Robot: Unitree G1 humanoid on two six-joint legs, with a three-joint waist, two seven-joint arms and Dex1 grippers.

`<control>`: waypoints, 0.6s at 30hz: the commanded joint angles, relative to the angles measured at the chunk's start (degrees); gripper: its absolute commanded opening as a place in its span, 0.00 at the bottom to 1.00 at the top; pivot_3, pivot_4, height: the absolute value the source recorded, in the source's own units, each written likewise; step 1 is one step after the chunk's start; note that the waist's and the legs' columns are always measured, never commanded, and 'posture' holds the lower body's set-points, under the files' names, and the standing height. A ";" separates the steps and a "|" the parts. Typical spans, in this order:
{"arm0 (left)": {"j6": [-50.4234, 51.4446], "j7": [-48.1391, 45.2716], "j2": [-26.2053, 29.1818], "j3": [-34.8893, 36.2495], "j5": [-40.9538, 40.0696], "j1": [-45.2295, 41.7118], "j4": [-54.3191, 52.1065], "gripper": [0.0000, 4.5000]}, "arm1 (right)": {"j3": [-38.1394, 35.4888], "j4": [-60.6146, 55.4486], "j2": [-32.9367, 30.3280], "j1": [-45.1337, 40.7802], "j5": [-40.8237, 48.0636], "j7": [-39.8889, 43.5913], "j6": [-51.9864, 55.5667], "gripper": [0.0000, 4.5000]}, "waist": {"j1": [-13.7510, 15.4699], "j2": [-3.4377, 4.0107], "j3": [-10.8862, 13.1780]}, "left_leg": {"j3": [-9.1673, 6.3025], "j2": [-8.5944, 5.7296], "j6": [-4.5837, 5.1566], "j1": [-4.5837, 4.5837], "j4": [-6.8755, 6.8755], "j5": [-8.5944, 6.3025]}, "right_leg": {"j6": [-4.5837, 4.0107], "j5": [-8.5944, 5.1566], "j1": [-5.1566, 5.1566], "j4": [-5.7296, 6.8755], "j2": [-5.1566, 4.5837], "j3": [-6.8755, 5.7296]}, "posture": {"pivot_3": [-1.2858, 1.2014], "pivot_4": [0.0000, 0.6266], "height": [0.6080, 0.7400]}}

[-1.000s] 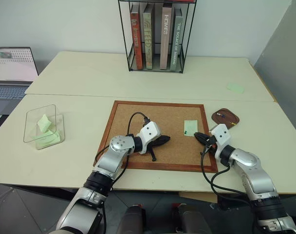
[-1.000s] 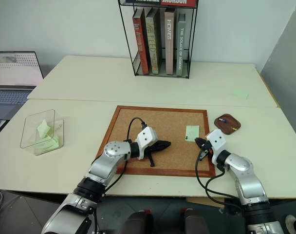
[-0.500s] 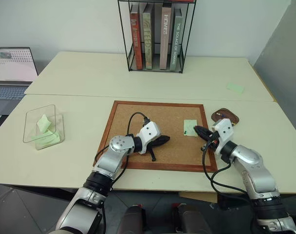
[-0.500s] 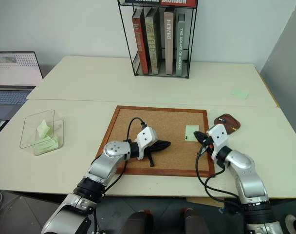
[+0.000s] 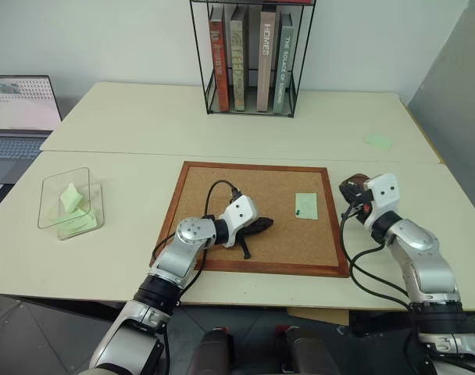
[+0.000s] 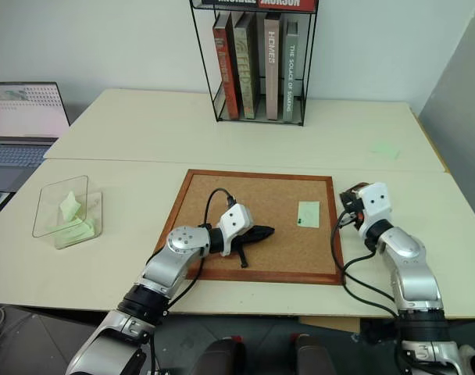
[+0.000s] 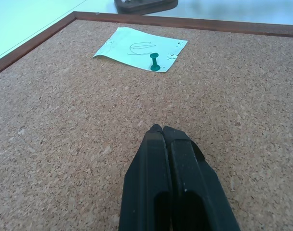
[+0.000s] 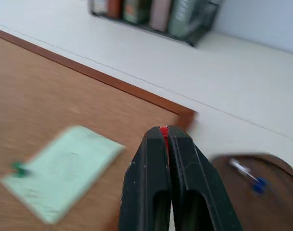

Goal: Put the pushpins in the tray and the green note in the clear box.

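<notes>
The left gripper (image 7: 162, 129) rests on the corkboard (image 5: 222, 183) with its two black fingers pressed together, holding nothing. Well ahead of its tips lies the green note (image 7: 139, 47), flat on the cork and pinned by the green pushpin (image 7: 155, 63) at its near edge.

The right gripper (image 8: 164, 131) is squeezed tight on the red pushpin (image 8: 163, 130), of which a sliver of red shows between the tips. It hangs past the board's frame, over the table (image 5: 128, 117). The tray (image 8: 255, 175) sits just beside and slightly beyond these tips, and a blue pin (image 8: 256, 184) already lies in its hollow.

The step in hand looks like carrying the red pin to the tray. Next the tips must come over the hollow and part, low enough that the pin does not bounce out.

After that the green pin remains, then the note, bound for the clear box (image 5: 69, 199), far off to the left gripper's outer side, with folded green papers (image 5: 72, 211) inside.
</notes>
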 commanded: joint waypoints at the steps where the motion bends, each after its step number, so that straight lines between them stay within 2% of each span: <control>1: 0.79 -1.08 0.46 -2.09 1.63 1.70 1.59 0.00 | -1.66 4.91 -1.37 -3.48 -2.69 -3.65 -2.63 0.01 | -0.01 0.02 -0.01 | 0.01 -0.01 0.00 -0.01 -0.01 0.00 | 0.00 0.00 0.00 0.00 0.00 0.01 | 0.52 0.24 1.00; 7: 0.64 -1.16 0.66 -2.17 1.78 1.52 1.61 0.00 | -0.38 14.94 -0.94 -9.55 -5.43 -6.13 -5.25 0.01 | -0.08 0.03 -0.01 | 0.04 -0.02 0.00 0.04 0.03 0.00 | 0.02 0.01 0.02 0.03 0.00 0.04 | 0.52 0.24 1.00; 9: 0.60 -1.12 0.71 -2.19 1.81 1.51 1.56 0.00 | -0.11 17.28 -0.81 -10.89 -6.22 -6.86 -5.60 0.10 | -0.08 0.03 -0.01 | 0.05 -0.04 0.00 0.03 0.03 0.00 | 0.03 0.02 0.02 0.03 0.02 0.03 | 0.52 0.24 1.00; 11: 0.65 -1.01 0.76 -2.21 1.84 1.59 1.38 0.00 | -0.02 19.09 -0.84 -11.91 -6.82 -7.74 -5.14 0.15 | -0.07 0.03 -0.02 | 0.04 -0.03 0.00 0.02 0.01 0.00 | 0.02 0.01 0.02 0.02 0.02 0.03 | 0.52 0.24 1.00; 18: 0.73 -0.86 1.11 -2.23 1.84 1.97 1.02 0.00 | -0.13 20.57 -0.86 -13.03 -7.81 -9.31 -4.51 0.48 | -0.08 0.03 -0.02 | 0.06 -0.03 0.01 0.00 0.00 0.00 | 0.02 0.02 0.01 0.01 0.01 0.06 | 0.52 0.24 1.00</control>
